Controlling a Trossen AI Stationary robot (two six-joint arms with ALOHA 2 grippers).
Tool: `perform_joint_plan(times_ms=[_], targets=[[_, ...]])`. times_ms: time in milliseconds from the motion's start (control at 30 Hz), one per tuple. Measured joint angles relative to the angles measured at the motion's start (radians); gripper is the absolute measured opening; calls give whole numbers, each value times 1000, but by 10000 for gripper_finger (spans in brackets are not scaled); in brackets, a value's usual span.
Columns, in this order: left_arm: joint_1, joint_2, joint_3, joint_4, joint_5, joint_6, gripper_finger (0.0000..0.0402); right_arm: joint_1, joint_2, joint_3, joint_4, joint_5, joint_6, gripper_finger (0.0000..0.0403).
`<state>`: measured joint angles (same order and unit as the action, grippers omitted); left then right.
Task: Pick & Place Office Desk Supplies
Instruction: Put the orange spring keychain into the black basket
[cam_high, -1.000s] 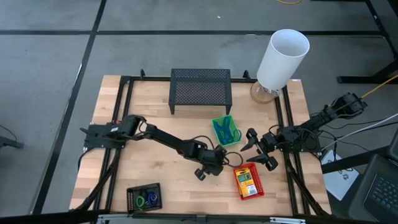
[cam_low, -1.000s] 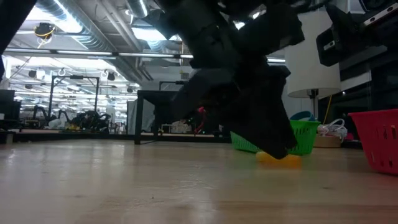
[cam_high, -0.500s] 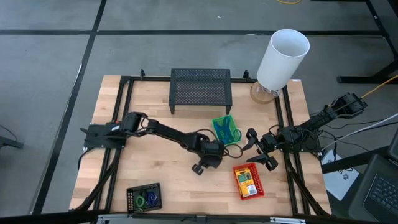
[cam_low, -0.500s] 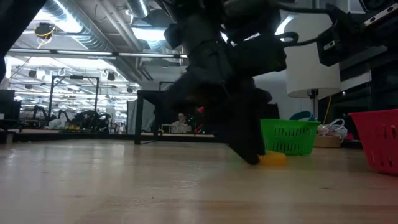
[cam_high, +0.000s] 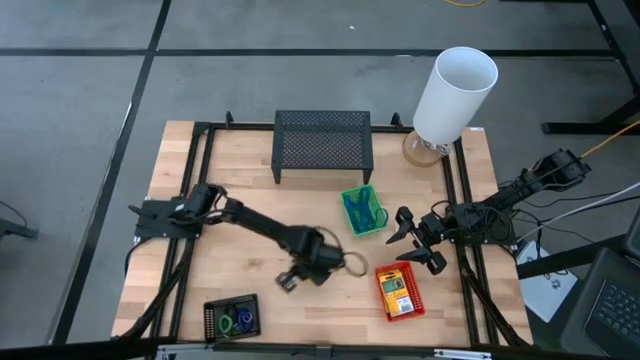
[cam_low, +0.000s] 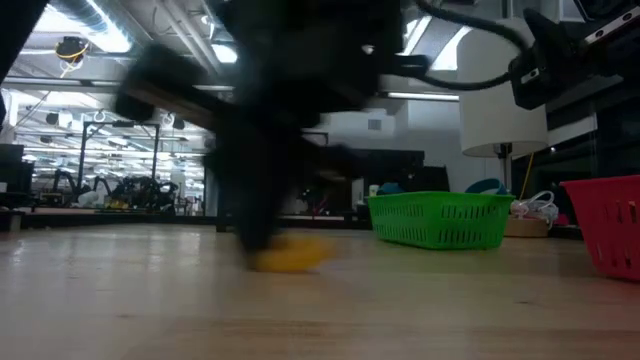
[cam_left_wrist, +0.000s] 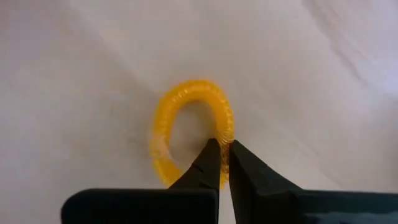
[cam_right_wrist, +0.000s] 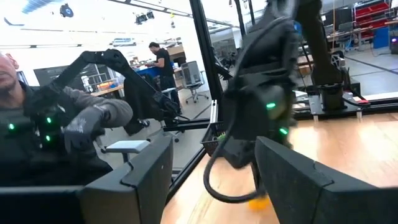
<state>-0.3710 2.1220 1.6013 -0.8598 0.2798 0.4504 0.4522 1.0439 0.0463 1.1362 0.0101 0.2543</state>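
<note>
1. Left gripper (cam_left_wrist: 221, 163) is pinched shut on the rim of the orange ring (cam_left_wrist: 189, 127), which I see best in the left wrist view: the two dark fingertips meet on one side of the loop while the rest of it hangs just above the wooden table (cam_high: 250, 170). A thin ring like this gives me only its rim to grab, hence the narrow pinch at the edge.
2. Taking the green basket (cam_high: 362, 210) as my landmark, that gripper sits on the near side of it, a little toward the left arm's base, with the ring low over the table in the low view (cam_low: 290, 258).
3. Blue band loops already lie inside the black basket, so I judge small loops belong there and the ring is probably headed to one of the baskets.
4. Red basket (cam_high: 400, 292), holding a yellow-and-green pack, stands nearer me than the green one; the black basket (cam_high: 232, 318) sits well apart, at the near left edge.
5. Right gripper (cam_high: 415, 243) waits with fingers spread, empty, just beside the green basket on its right-arm side, clear of my working arm.
</note>
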Motion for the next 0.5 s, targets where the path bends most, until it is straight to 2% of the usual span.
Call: perform_joint_plan(times_ms=[267,433,500], targets=[[-152,-237,3,-149,-28,-114,3,0,0,0,0,0,0,229],[-264,-396,2,-174,-99,-265,3,0,0,0,0,0,0,229],[-318,-446,5,-191,-158,-345,3,0,0,0,0,0,0,229]])
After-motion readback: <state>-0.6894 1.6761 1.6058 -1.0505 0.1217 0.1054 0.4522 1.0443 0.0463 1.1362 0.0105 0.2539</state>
